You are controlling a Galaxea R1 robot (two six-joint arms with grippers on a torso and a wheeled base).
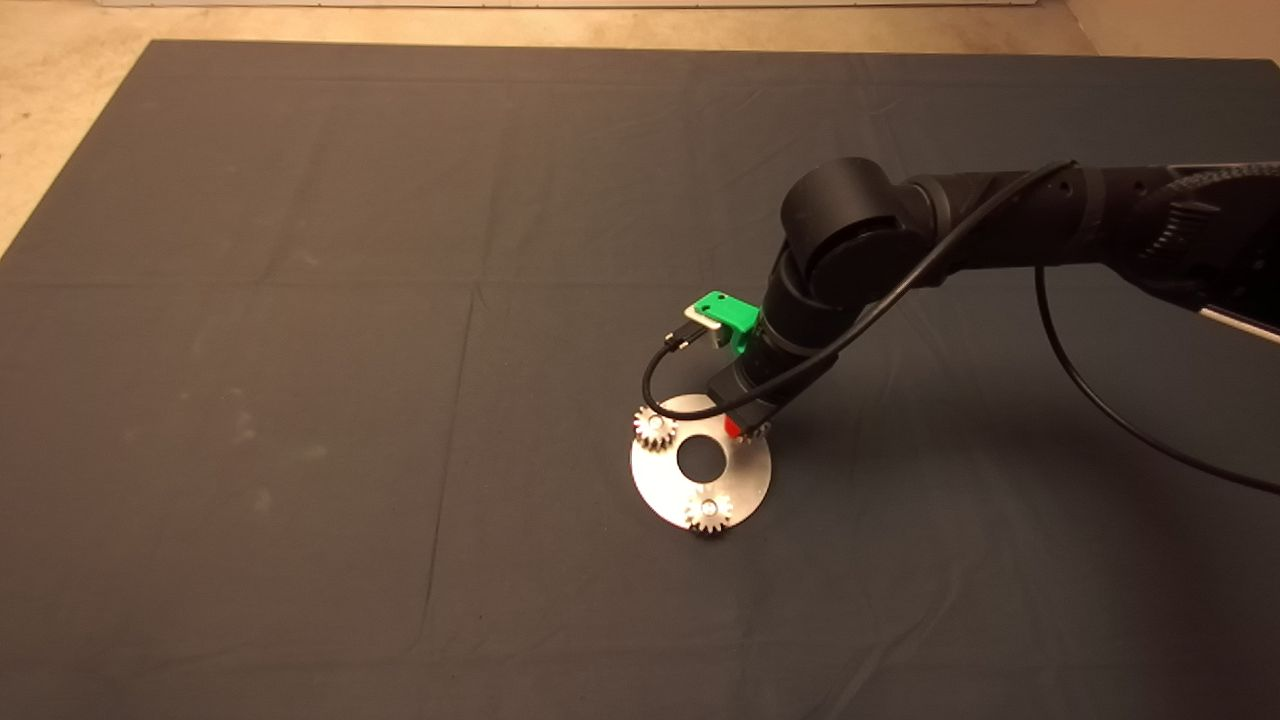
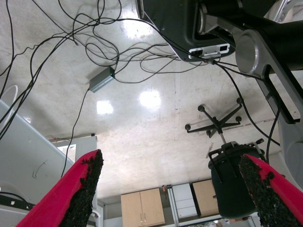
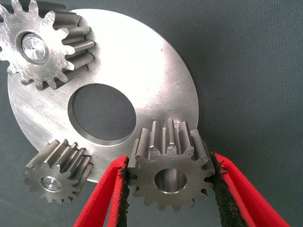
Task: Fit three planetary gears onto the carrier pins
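Third planetary gear (image 3: pixel 171 168) clamped between right gripper (image 3: pixel 168 189) fingers at carrier disc (image 3: pixel 142 61) rim, two gears (image 1: pixel 656 428) seated on pins (image 3: pixel 34 47), left gripper (image 2: pixel 170 189) parked, spread apart.

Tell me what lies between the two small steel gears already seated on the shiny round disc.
Bare disc and its large centre hole, right wrist view.

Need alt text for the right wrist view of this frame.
The right end effector grips a small grey metal spur gear between its red fingers at the edge of the shiny round metal disc. Two more gears already sit on silver pins.
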